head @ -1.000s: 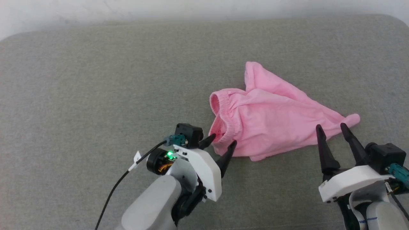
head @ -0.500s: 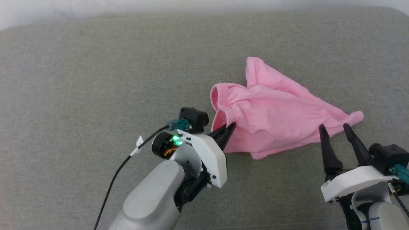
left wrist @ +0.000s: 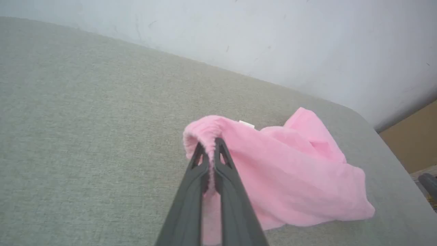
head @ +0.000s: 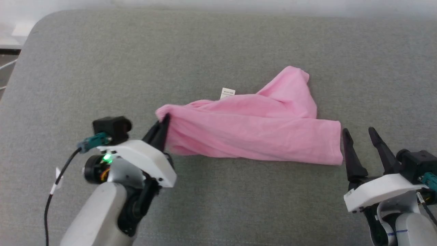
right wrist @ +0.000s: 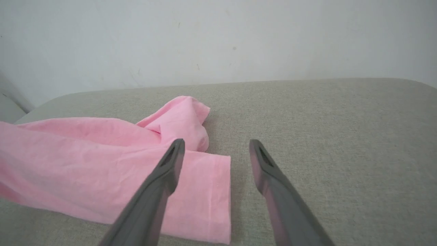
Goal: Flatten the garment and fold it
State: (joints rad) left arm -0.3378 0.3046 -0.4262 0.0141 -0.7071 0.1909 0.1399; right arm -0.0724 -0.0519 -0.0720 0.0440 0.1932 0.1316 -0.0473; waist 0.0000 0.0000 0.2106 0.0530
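The light-pink garment [head: 252, 131] lies stretched sideways across the grey cushion, wrinkled, with one leg [head: 293, 85] folded toward the back and a small white label [head: 227, 92] at its far edge. My left gripper [head: 165, 120] is shut on the garment's left end, and the gathered waistband [left wrist: 205, 131] bunches over its fingertips in the left wrist view. My right gripper [head: 358, 131] stands open just right of the garment's hemmed right edge [right wrist: 223, 191], not touching it, with nothing between its fingers.
The grey upholstered cushion [head: 218, 41] carries everything; its rounded back left corner [head: 37, 24] is in view, with a pale wall [right wrist: 218, 37] behind. A black cable [head: 54, 191] trails from my left wrist.
My left gripper shut on the waistband and pulled it far to the left, drawing the bunched garment out long. The label turned up. The head camera shifted; the right gripper kept its place.
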